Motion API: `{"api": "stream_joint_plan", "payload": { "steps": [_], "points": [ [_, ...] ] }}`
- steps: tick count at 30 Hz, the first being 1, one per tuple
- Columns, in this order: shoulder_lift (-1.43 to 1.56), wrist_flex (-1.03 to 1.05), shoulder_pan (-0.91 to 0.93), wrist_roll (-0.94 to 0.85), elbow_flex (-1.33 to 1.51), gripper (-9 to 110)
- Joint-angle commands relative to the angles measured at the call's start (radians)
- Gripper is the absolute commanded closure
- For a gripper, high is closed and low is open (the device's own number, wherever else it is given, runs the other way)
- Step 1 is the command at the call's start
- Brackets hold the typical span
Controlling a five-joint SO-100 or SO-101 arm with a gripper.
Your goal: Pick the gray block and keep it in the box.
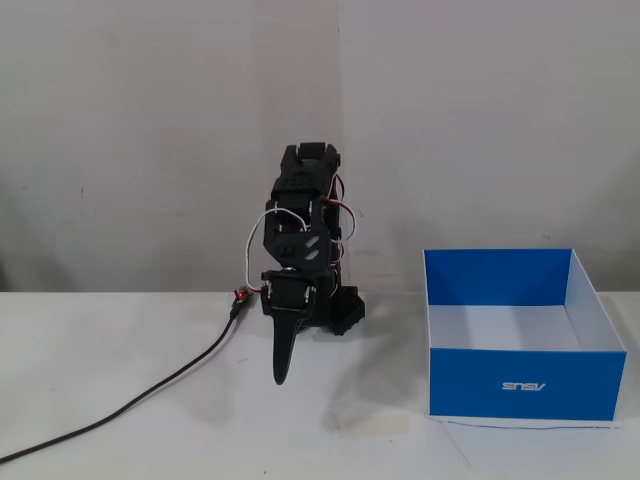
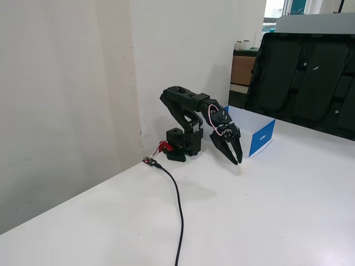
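The blue box [image 1: 520,385] with a white inside stands on the white table, right of the arm in a fixed view; what shows of its floor is bare. In the other fixed view, the box [image 2: 262,138] sits behind the gripper. My black gripper [image 1: 281,372] hangs folded in front of the arm's base, its tip pointing down just above the table, left of the box. Its jaws look closed with nothing between them in both fixed views [image 2: 238,160]. The gray block does not show in either view.
A black cable [image 1: 150,395] runs from a small board beside the base across the table's left side and also shows in the other fixed view [image 2: 177,205]. A wall stands right behind the arm. Large black panels [image 2: 299,72] lean at the table's far edge.
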Motion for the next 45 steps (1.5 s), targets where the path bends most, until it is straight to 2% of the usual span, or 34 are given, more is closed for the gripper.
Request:
{"api": "stream_joint_plan", "payload": {
  "steps": [1,7,14,23,45],
  "points": [
    [0.178,-0.029,0.005,0.008,0.072,101],
    [0.5,0.006,0.014,0.008,0.279,101],
    [0.896,0.232,-0.017,0.008,0.43,101],
    [0.91,0.364,-0.005,0.011,0.405,101],
    [0.91,0.371,0.014,0.012,0.403,101]
  ]
}}
